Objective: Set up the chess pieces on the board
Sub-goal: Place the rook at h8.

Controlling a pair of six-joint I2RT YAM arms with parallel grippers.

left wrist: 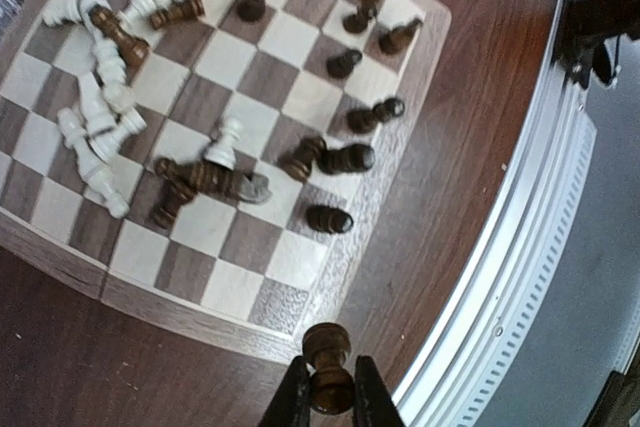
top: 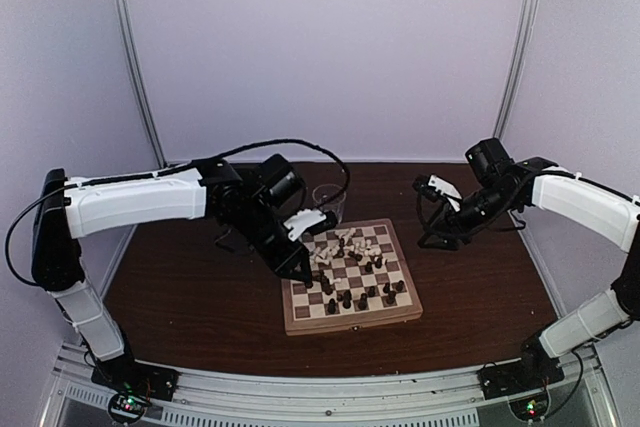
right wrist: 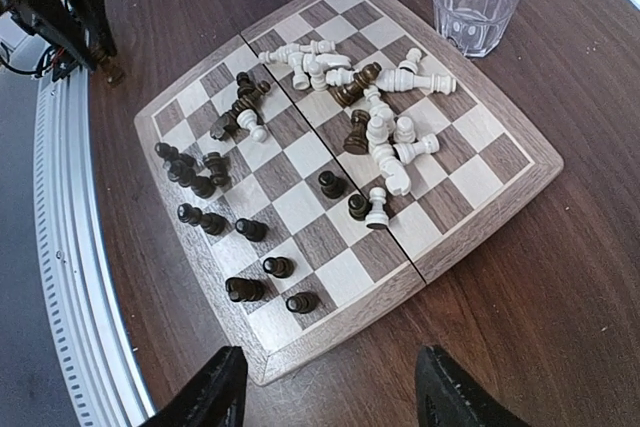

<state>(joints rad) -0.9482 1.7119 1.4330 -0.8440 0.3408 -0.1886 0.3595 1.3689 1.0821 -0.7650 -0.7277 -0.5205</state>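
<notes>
Left pincer [left wrist: 329, 379] is pinching a dark piece [left wrist: 327, 342], probably a pawn, over the board [left wrist: 150, 299] rim. Next: placing it upright. Right pincer [right wrist: 330, 392] is hanging spread.

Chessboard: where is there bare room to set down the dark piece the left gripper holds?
Bare squares fill the corner of the board nearest the left gripper and its held dark piece, between the rim and the toppled dark pieces. A free strip runs mid-board, between the white heap and the dark pieces along the near rim. The heap is crowded.
</notes>
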